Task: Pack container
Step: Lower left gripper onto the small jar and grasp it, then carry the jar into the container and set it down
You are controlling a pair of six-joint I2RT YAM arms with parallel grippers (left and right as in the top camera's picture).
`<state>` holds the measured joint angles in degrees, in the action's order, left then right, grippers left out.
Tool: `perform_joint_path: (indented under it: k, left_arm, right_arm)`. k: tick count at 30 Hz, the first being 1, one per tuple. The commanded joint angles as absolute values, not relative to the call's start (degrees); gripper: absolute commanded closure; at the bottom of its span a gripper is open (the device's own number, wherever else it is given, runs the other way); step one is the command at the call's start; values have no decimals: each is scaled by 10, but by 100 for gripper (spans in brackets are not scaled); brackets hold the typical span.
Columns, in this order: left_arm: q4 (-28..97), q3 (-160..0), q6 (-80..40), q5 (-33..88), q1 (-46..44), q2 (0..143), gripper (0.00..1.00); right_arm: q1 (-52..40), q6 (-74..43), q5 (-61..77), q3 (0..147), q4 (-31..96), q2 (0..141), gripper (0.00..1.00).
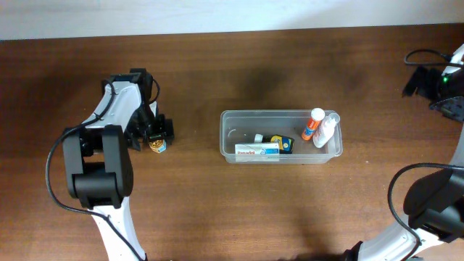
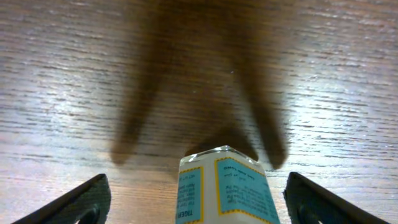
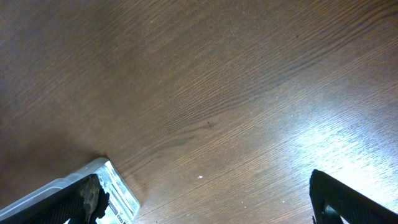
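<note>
Your left end effector (image 2: 196,182) is wide around the small white box with teal labels (image 2: 221,186), not touching it. Your right end effector (image 3: 204,183) is wide, empty. The clear plastic rectangular tub (image 1: 275,112) sits mid-counter (image 1: 181,217).

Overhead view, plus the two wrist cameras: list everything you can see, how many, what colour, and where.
table: one, dark brown wood, under everything.
container: one, clear, table centre.
box: one, white with blue and red, lying inside the container.
dark item: one, dark with yellow and blue, in the container beside the box.
orange bottle: one, white cap, container's right end.
clear bottle: one, whitish, next to the orange bottle.
small jar: one, teal and yellow label, on the table left of the container.
left gripper: black, open, straddling the small jar.
right gripper: black, open, empty, above the table.
</note>
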<state>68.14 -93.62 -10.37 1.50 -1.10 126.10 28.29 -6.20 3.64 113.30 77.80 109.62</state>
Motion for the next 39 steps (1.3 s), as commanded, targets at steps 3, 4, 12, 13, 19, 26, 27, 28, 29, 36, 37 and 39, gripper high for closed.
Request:
perform_joint_path:
  k: [3, 4, 12, 13, 19, 26, 27, 28, 29, 36, 37, 39]
  left_arm:
    - [685, -932, -102, 11, -11, 1260, 27]
    - [686, -932, -102, 11, -11, 1260, 34]
    - [697, -932, -102, 13, -14, 1260, 39]
    - [697, -932, -102, 13, -15, 1260, 40]
    - [688, -932, -102, 12, -33, 1260, 47]
    - [685, -932, -102, 13, -40, 1260, 59]
    - [685, -932, -102, 13, -40, 1260, 61]
    - [685, -932, -102, 13, -40, 1260, 61]
    - [685, -932, -102, 13, -40, 1260, 61]
    - [679, -934, -102, 11, -40, 1260, 65]
    - [680, -937, -102, 11, -40, 1260, 64]
    - [682, -949, -102, 11, -40, 1260, 64]
  right_arm:
    - [281, -65, 29, 1130, 778, 1094, 2]
    - [281, -65, 29, 1130, 778, 1094, 2]
    - [281, -65, 29, 1130, 778, 1094, 2]
    - [281, -65, 29, 1130, 778, 1094, 2]
    - [281, -65, 29, 1130, 778, 1094, 2]
    - [281, -65, 29, 1130, 778, 1094, 2]
    - [281, -65, 29, 1130, 778, 1094, 2]
    - [281, -65, 29, 1130, 778, 1094, 2]
    - [281, -65, 29, 1130, 778, 1094, 2]
    - [281, -65, 29, 1130, 778, 1094, 2]
    - [281, -65, 29, 1130, 778, 1094, 2]
    - [281, -65, 29, 1130, 778, 1094, 2]
